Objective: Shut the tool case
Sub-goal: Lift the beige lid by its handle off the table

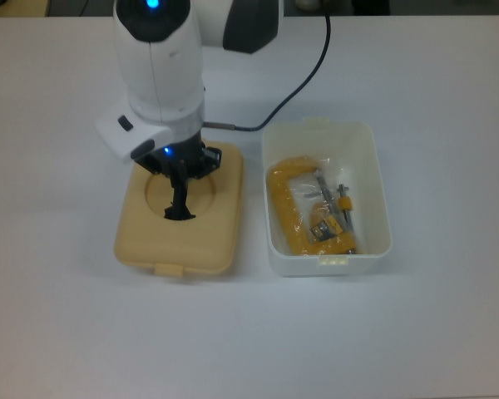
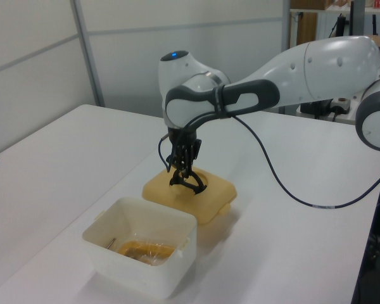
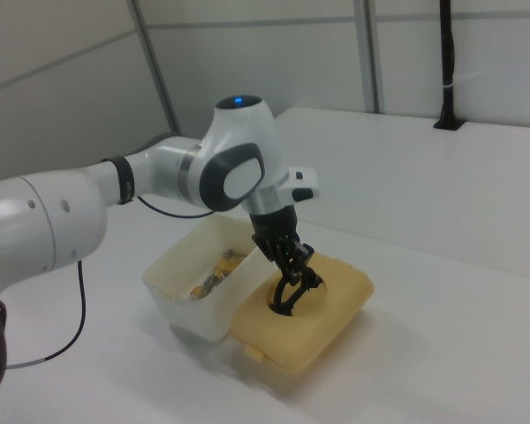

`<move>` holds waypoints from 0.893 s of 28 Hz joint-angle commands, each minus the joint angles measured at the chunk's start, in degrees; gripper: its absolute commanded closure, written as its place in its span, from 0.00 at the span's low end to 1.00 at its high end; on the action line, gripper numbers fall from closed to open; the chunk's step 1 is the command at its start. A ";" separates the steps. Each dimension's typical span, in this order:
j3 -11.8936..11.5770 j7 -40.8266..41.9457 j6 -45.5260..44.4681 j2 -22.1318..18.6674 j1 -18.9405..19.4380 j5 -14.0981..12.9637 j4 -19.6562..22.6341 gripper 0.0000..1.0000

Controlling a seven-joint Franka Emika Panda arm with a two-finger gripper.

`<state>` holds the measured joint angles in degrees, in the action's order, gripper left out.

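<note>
The tool case's white box (image 1: 379,193) stands open on the table at the top view's right, with a yellow clamp in a clear bag (image 1: 309,209) inside. Its tan lid (image 1: 214,235) hangs a little above the table just to the top view's left of the box. My gripper (image 1: 180,176) is shut on the lid's black handle (image 1: 180,206), which rises from the round recess. In the left view, the gripper (image 2: 182,166) holds the handle (image 2: 189,184), and the lid (image 2: 159,192) casts a shadow behind the box (image 2: 134,267). The right view shows the lid (image 3: 337,311) beside the box (image 3: 178,289).
A black cable (image 1: 303,83) runs from the arm across the table behind the box. White tabletop (image 1: 249,341) surrounds both parts. Wall panels (image 2: 38,69) stand behind the table in the left view.
</note>
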<state>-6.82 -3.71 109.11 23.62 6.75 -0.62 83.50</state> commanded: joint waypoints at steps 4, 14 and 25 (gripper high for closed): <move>-0.56 0.37 -6.62 -4.01 -1.21 -0.35 -2.99 1.00; 0.14 -0.42 -10.23 -4.45 -0.95 -0.08 -4.75 1.00; 1.28 -2.09 -12.61 -4.72 0.72 -1.93 -7.21 1.00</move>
<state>-6.27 -4.33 98.30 19.78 6.22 -1.70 76.76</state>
